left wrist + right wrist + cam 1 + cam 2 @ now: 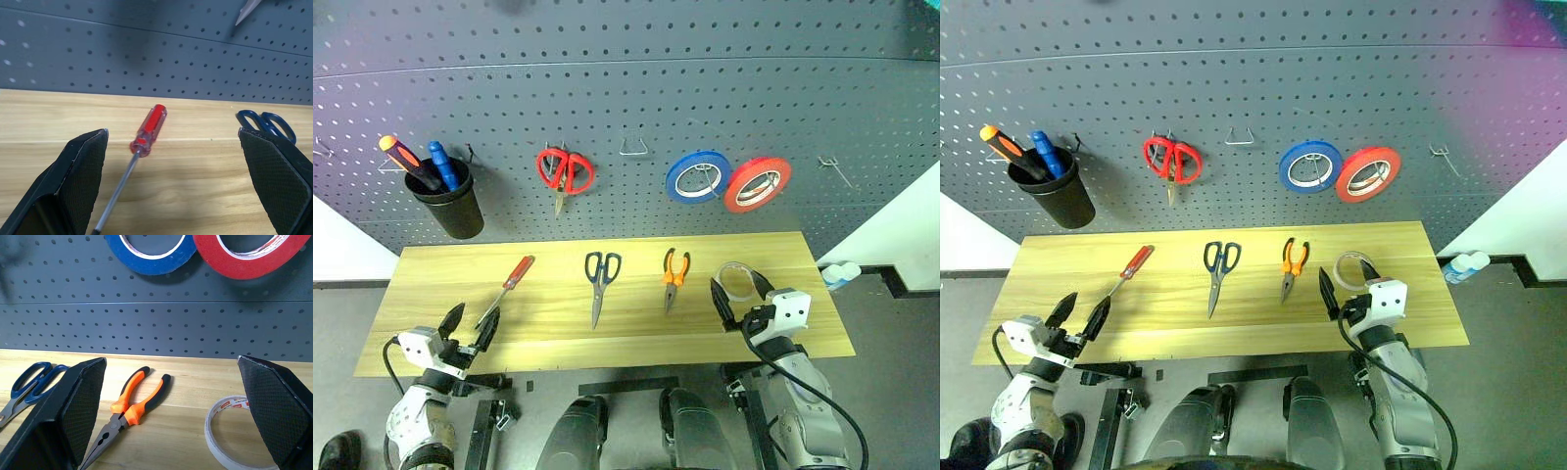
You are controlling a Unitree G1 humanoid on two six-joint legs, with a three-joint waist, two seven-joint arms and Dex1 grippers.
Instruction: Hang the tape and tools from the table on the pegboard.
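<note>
Both claws hang spread and empty at the tabletop's [431, 269] near edge. The tape roll [737, 281] lies flat just ahead of the right claw [740, 294], partly cut off between its fingers in the wrist view. The red-handled screwdriver [507, 287] runs diagonally, tip toward the left claw [470, 325], with its dark tip visible between the fingers.
</note>
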